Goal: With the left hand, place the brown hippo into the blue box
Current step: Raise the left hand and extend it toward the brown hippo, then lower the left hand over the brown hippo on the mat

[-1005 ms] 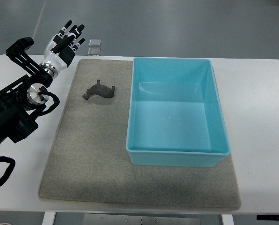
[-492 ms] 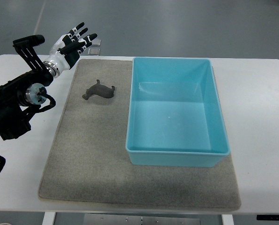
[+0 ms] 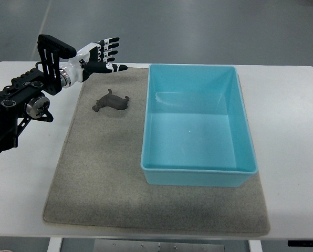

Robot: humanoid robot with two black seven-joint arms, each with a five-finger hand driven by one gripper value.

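A small dark brown hippo (image 3: 111, 101) lies on the grey mat (image 3: 104, 173), left of the blue box (image 3: 198, 126). The box is open-topped and holds nothing. My left hand (image 3: 103, 56), white and black, hovers above the mat's far left edge, behind the hippo and apart from it. Its fingers are spread, pointing right, and hold nothing. The black left arm (image 3: 20, 102) comes in from the left edge.
The mat lies on a white table (image 3: 293, 136). Beyond the table's far edge is grey floor.
My left hand has swung to the right and turned, from pointing away over the table's far left corner to pointing right, behind the hippo. The hippo and box have not moved.
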